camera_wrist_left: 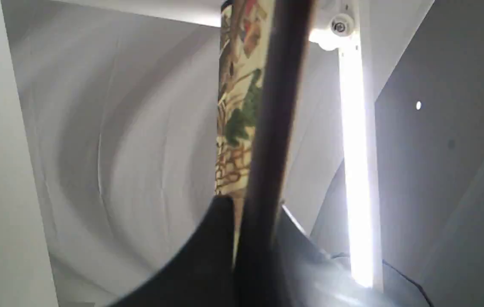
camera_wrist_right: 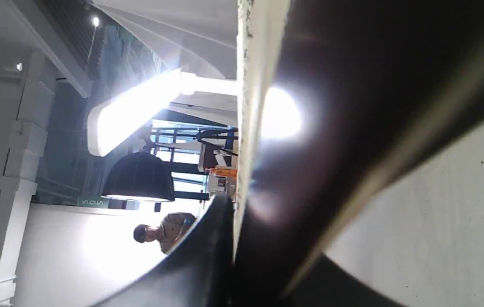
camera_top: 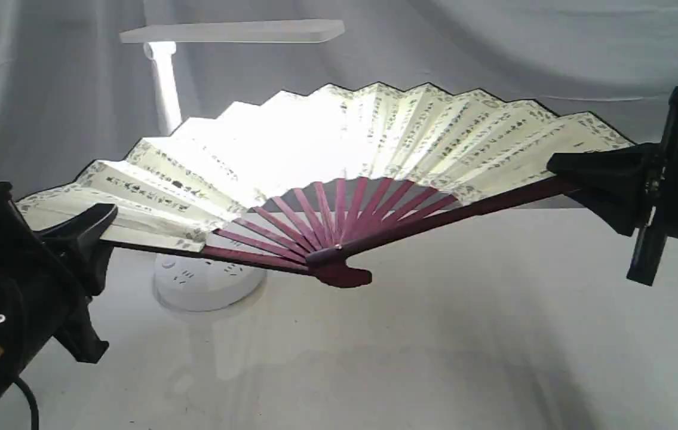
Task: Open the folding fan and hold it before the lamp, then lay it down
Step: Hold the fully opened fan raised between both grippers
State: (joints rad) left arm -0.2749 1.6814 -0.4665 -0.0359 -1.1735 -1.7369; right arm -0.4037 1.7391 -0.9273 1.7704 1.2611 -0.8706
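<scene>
While the folding fan [camera_top: 327, 143] hangs fully spread before the lamp [camera_top: 231, 31], its long axis runs left to right above the table [camera_top: 434, 334]; the left gripper [camera_top: 106, 230] clamps its left guard, the right gripper [camera_top: 565, 179] its right, pivot lowest.

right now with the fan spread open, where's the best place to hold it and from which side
Grip the folding fan by its two outer guards, the stiff maroon sticks edging the leaf, coming in sideways from each end. The pleated paper would likely crumple, and the inner ribs are thin. The left gripper and right gripper are clamped there, holding it spread.
</scene>
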